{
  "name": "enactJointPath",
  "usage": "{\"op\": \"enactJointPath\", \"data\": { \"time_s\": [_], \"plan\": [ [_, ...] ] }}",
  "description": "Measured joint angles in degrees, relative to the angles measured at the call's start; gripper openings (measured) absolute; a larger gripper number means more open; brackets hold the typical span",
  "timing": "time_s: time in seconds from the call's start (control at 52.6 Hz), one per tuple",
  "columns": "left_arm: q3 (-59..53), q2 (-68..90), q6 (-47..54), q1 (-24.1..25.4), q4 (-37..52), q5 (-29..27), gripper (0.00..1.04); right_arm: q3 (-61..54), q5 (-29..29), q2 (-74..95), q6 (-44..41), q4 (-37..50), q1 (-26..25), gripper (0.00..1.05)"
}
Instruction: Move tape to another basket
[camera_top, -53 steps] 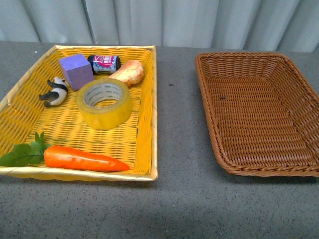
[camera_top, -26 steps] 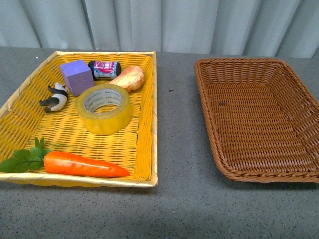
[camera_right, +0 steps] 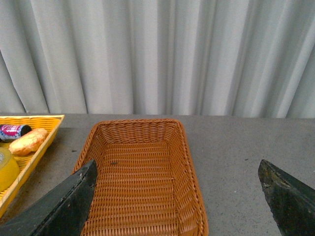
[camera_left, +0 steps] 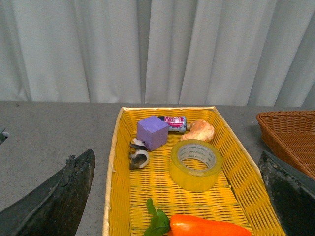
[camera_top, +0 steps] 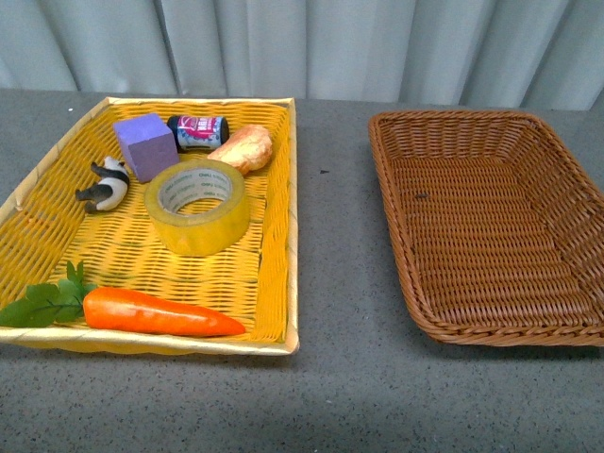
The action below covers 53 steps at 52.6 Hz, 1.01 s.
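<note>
The tape (camera_top: 200, 232), a wide yellow roll with a white printed core, lies flat in the middle of the bright yellow woven tray (camera_top: 279, 245) on the left. The dark brown wicker basket (camera_top: 396, 193) stands to the right of the tray with nothing in it. Neither arm shows in the front view. My left gripper (camera_left: 176, 155) is open, held back from the tray and above it, with the tape (camera_left: 195, 180) between its fingers' line of sight. Short of the near end of the basket (camera_right: 188, 162), my right gripper (camera_right: 177, 162) is open; the tape's edge (camera_right: 5, 171) shows at the side.
The tray also holds a purple cube (camera_top: 145, 144), a panda figure (camera_top: 106, 184), a small can (camera_top: 197, 131), a bread piece (camera_top: 243, 148) and a carrot (camera_top: 156, 312) with leaves along its near edge. A strip of grey tabletop (camera_top: 332, 236) separates tray and basket. A curtain hangs behind.
The whole scene sits slightly lower in the front view than in the earliest picture. The objects keep their places in the tray.
</note>
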Motion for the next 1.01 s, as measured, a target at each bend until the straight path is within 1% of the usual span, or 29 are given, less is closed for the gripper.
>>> {"op": "enactJointPath", "data": {
  "time_s": [0.513, 0.532, 0.551, 0.589, 0.608, 0.646, 0.684, 0.722, 0.779, 0.874, 1.007],
  "plan": [
    [0.0, 0.0, 0.0, 0.0, 0.0, 0.0, 0.98, 0.0, 0.0, 0.0, 0.0, 0.0, 0.0, 0.96],
    [0.1, 0.2, -0.2, -0.2, -0.2, -1.0, 0.98, 0.0, 0.0, 0.0, 0.0, 0.0, 0.0, 0.96],
    [0.5, 1.1, -0.9, -1.8, -2.1, -6.3, 0.98, 0.0, 0.0, 0.0, 0.0, 0.0, 0.0, 0.96],
    [1.3, 3.1, -1.9, -3.7, -4.5, -11.4, 0.98, 0.0, 0.0, 0.0, 0.0, 0.0, 0.0, 0.96],
    [1.6, 4.7, -2.8, -4.4, -5.3, -15.8, 0.98, 0.0, 0.0, 0.0, 0.0, 0.0, 0.0, 0.96],
    [1.8, 7.1, -3.2, -5.1, -5.6, -19.6, 0.98, 0.0, 0.0, 0.0, 0.0, 0.0, 0.0, 0.96],
    [1.9, 10.1, -3.5, -5.2, -4.9, -21.4, 0.98, 0.0, 0.0, 0.0, 0.0, 0.0, 0.0, 0.96],
    [2.3, 14.0, -4.3, -4.6, -2.8, -20.9, 0.98, 0.0, 0.0, 0.0, 0.0, 0.0, 0.0, 0.96],
    [3.3, 18.8, -5.7, -3.8, 0.2, -18.6, 0.98, 0.0, 0.0, 0.0, 0.0, 0.0, 0.0, 0.96],
    [6.4, 30.6, -7.7, -2.7, 7.8, -14.5, 0.98, 0.0, 0.0, 0.0, 0.0, 0.0, 0.0, 0.96],
    [13.6, 49.9, -9.7, -4.4, 14.6, -10.6, 0.98, 0.0, 0.0, 0.0, 0.0, 0.0, 0.0, 0.96]
  ]
}}
